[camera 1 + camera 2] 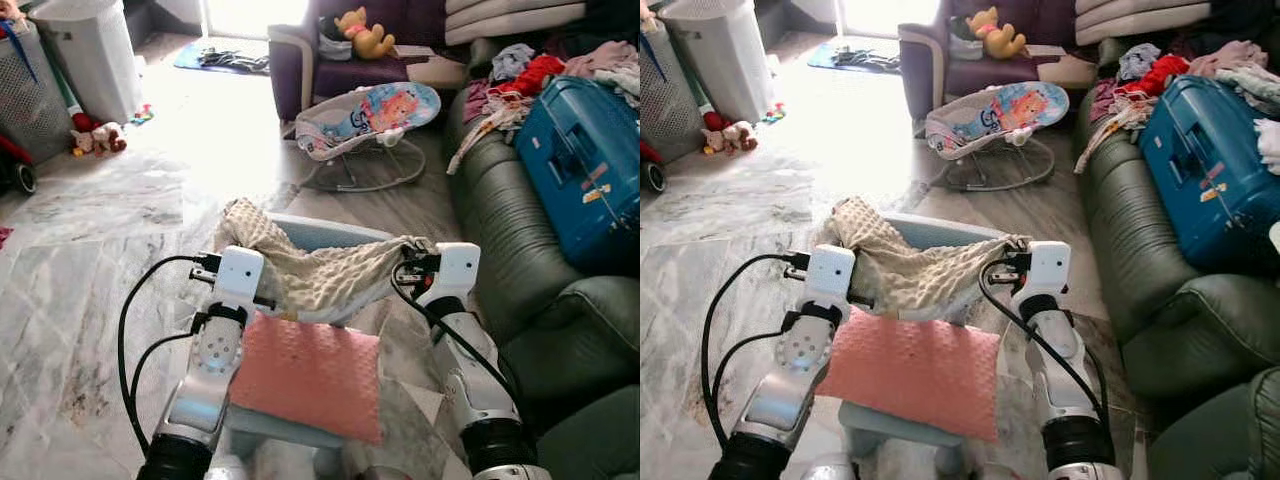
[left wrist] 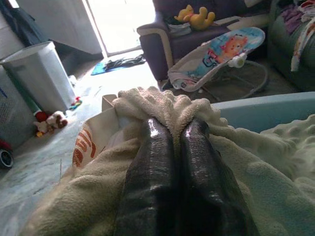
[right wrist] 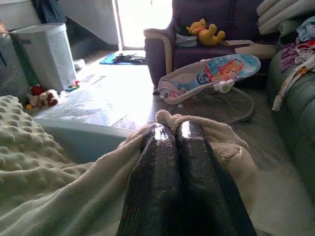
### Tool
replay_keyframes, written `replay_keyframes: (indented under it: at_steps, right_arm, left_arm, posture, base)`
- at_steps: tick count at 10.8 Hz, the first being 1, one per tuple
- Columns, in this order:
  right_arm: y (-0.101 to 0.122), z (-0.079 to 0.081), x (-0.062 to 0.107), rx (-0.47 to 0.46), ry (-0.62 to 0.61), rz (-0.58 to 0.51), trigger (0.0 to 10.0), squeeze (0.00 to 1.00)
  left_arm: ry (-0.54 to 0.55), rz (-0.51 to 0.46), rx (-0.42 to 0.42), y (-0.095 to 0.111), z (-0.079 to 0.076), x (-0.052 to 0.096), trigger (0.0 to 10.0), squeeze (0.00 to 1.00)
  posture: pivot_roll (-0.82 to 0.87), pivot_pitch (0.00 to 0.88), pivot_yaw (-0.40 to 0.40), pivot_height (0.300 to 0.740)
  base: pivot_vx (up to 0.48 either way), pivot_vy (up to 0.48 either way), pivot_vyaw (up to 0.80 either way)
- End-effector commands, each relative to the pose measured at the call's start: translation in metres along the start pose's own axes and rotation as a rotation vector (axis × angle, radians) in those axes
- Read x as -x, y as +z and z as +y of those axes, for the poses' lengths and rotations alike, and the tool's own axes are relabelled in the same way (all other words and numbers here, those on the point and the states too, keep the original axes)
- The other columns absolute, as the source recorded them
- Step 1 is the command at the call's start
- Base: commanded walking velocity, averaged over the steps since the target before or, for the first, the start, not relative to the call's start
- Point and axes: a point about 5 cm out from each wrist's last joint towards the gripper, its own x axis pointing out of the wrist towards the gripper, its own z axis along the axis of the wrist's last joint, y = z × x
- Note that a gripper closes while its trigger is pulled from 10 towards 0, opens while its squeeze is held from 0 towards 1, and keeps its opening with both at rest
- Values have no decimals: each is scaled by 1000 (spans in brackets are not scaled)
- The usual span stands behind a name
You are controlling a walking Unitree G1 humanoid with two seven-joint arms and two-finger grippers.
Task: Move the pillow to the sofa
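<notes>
1. Two pincers grip one cream pillow (image 1: pixel 320 270): left pincer (image 2: pixel 170 135) clenched on its left corner.
2. Pillow hangs between them above the pink cushion (image 1: pixel 310 375).
3. Right pincer (image 3: pixel 172 135) clenched on the right corner.
4. Keep both grips level, turn toward green sofa (image 1: pixel 520 250).

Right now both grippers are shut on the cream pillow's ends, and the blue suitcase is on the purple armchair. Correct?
Not quite. The blue suitcase lies on the green sofa, as the left eye view shows; the purple armchair holds a yellow plush toy. The left gripper and right gripper are shut on the cream pillow.
</notes>
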Motion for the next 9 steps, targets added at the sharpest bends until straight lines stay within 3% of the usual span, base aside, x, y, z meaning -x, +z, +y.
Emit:
replay_keyframes:
  at_steps: [1,9]
  right_arm:
    - [5,-1,-1,-5,-9,-12,10000,0]
    - [4,-3,-3,-1,-24,-5,10000,0]
  left_arm:
    - [-6,-43,2,10,-1,-1,10000,0]
    - [-6,-39,9,11,-1,-3,10000,0]
  posture:
    - [16,0,-51,740]
    - [6,0,-43,740]
  base:
    - [-274,0,0]
    - [-273,0,0]
